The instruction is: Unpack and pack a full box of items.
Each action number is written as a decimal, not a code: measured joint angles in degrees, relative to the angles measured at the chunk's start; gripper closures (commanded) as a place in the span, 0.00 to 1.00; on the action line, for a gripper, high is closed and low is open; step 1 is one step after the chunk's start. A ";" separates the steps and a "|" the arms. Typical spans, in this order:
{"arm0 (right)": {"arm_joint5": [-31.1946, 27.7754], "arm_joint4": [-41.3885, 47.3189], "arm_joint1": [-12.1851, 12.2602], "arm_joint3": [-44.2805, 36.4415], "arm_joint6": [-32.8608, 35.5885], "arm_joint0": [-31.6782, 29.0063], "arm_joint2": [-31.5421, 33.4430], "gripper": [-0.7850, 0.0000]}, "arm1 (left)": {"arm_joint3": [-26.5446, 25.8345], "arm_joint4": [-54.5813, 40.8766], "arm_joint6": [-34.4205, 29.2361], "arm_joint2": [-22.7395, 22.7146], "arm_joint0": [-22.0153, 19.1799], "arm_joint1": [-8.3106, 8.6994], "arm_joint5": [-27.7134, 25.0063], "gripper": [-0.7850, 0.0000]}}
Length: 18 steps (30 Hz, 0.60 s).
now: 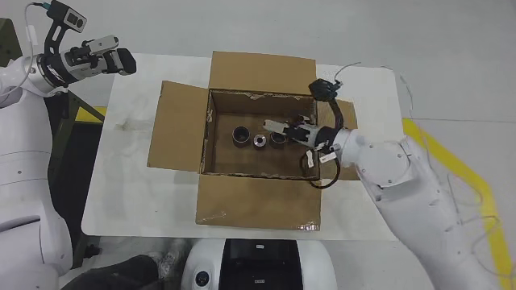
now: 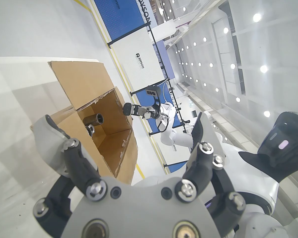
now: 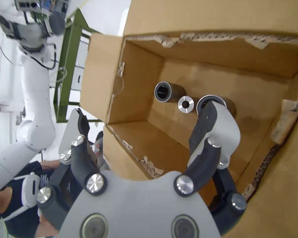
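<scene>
Now right claw [image 3: 146,116] above open box [image 1: 258,197] at desk [image 1: 129,169] centre, fingers wide apart, one over rim of right tube [image 3: 229,105]. Left tube [image 3: 166,92], ring [image 3: 185,104] between them, on box floor. Left claw [image 1: 121,59] raised off desk's far-left corner, fingers apart.

Floor [image 1: 242,8]: pale grey, smooth, faintly glossy, running on all sides.
Floor marking [image 1: 416,132]: yellow painted stripe, angled, on the robot's right.
Tabletop [image 1: 121,185]: white, rectangular, rounded corners, lightly scuffed.
Frame [image 3: 62,82]: green metal uprights and rails, standing just beside the tabletop on the robot's left.
Partition panels: alternating blue [image 2: 114,6] and white [image 2: 139,50], on black stands along a floor stripe.
Ceiling: high, white, with rows of round lamps [image 2: 257,17], all lit.
</scene>
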 measured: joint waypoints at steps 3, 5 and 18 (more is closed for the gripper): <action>-0.90 -2.14 -0.27 2.34 2.25 2.37 -2.33 0.00 | 0.00 0.00 0.00 0.00 0.00 0.00 0.00 0.00; -0.95 -3.55 -0.46 3.51 2.65 3.62 -3.53 0.00 | 0.00 0.00 0.00 0.00 0.00 0.00 0.00 0.00; -2.03 -17.59 -1.35 7.99 11.09 10.69 -11.50 0.00 | 0.00 0.00 0.00 0.00 0.00 0.00 0.00 0.00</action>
